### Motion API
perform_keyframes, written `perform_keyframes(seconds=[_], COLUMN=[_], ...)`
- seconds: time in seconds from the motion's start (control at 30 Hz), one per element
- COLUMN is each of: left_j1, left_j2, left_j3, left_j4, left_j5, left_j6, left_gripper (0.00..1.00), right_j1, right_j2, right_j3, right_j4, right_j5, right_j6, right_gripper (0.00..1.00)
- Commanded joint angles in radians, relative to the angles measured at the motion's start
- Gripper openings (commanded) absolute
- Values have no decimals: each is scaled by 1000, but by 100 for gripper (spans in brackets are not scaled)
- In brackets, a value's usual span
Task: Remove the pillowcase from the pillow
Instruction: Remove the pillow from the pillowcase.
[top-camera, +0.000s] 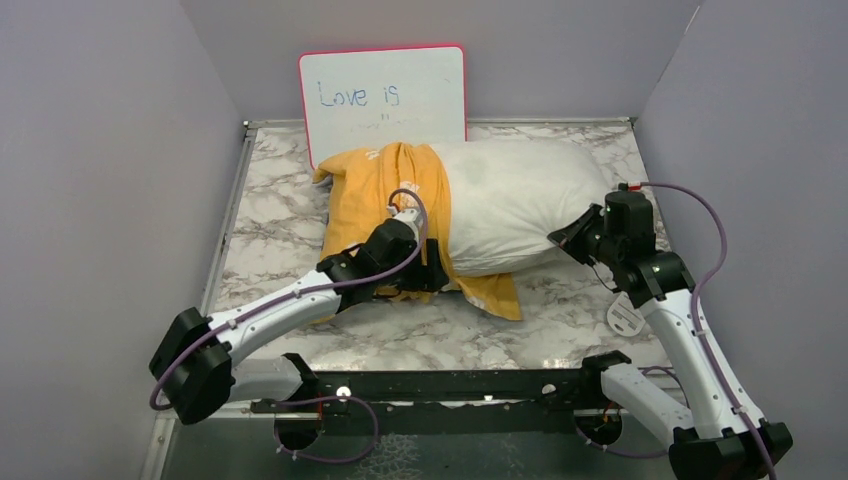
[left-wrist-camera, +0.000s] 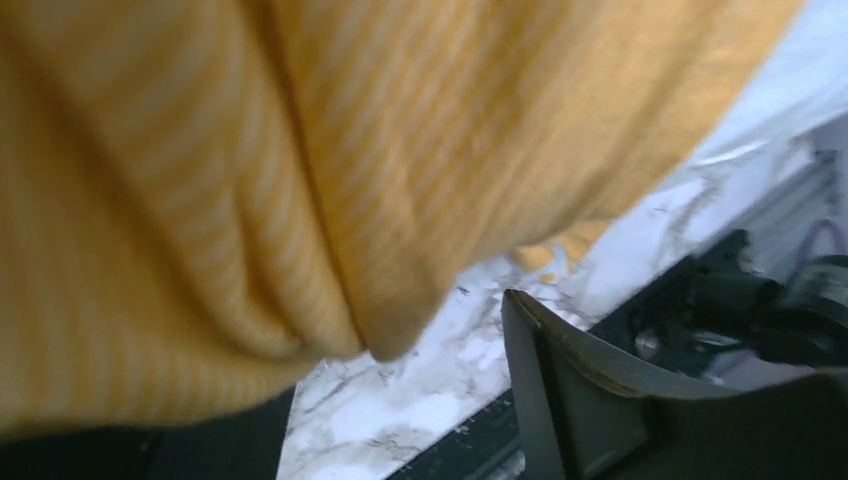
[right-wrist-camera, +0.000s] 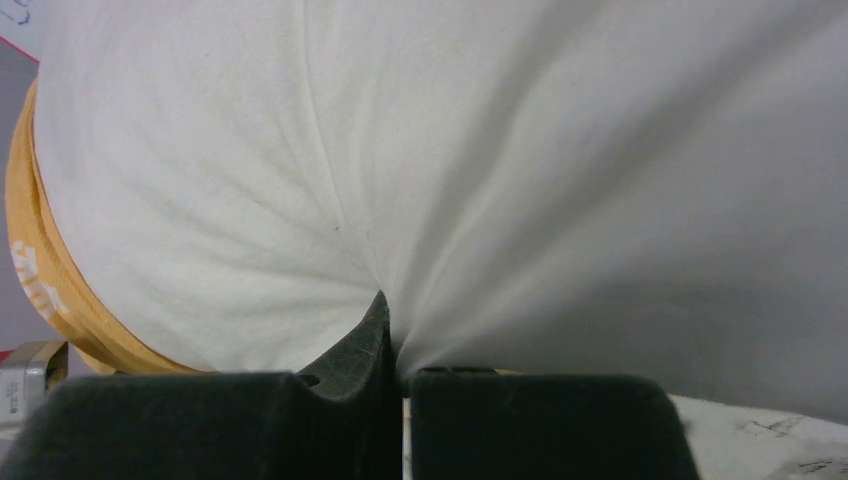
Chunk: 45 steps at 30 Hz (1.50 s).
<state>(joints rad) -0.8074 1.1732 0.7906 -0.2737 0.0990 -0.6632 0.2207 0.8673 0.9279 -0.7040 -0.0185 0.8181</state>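
Marble counter bearing, toward its far edge, the plump white pillow, lying crosswise with its right part bare. The yellow-orange pillowcase is bunched over the pillow's left end, and one corner trails out on the counter beneath the pillow's near side. A pink-framed whiteboard, lettered "Love is", leans against the back wall behind the pillow. The left gripper sits at the pillowcase's near side, jaws spread, with a fold of striped fabric hanging over the gap. The right gripper is pressed together, pinching the pillow's white fabric into radiating creases. A small white slotted disc lies near the counter's right edge.
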Motion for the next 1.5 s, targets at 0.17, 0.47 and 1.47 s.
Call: perform_keyframes(seconds=[0.17,0.47,1.47], left_j1=[-77,-73,-68], left_j2=[98,-156,-168], left_j3=[27,-150,269], left_j4=[-129,-283,-308], left_j5=[-551,-685,-439], left_j6=[-44,-121,135], left_gripper=[21,0,86], right_j1=[-4,-4,-4], right_j2=[4,28,30], right_j3=[42,88,36], right_j4=[61,43,18], right_j5=[39,172,427], right_j6=[-31,-91,-211], right_gripper=[1,1,1])
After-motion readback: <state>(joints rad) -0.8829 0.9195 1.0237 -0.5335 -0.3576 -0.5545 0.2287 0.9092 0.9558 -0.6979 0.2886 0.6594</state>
